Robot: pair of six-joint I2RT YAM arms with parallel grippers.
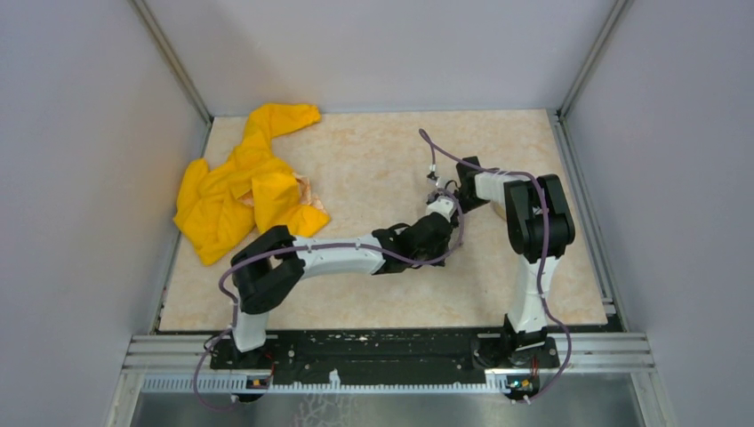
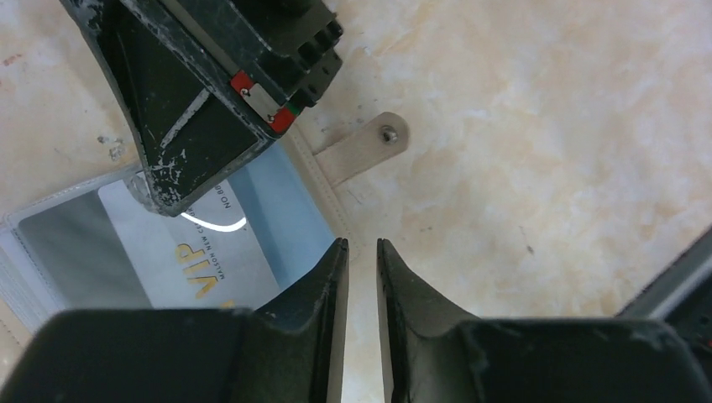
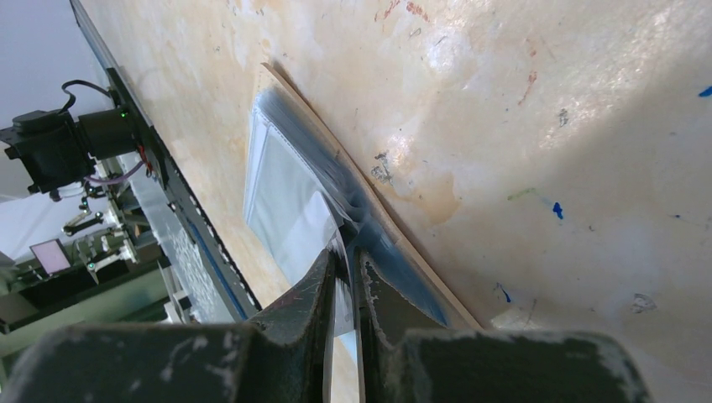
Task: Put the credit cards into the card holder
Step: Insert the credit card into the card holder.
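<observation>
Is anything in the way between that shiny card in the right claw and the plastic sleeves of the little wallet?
Nothing visible. The right claw pinches the thin silvery card at the clear sleeves of the open tan card holder. The left claw, nearly shut and empty, sits beside the holder's edge, not across it.

A beige, marble-patterned bench (image 1: 373, 169) is enclosed by plain grey walls (image 1: 80, 178) behind and at both sides, with metal corner posts. A crumpled yellow cloth (image 1: 240, 191) lies near the bench's far left corner. Scuffs and what may be small ink marks fleck its surface.
</observation>
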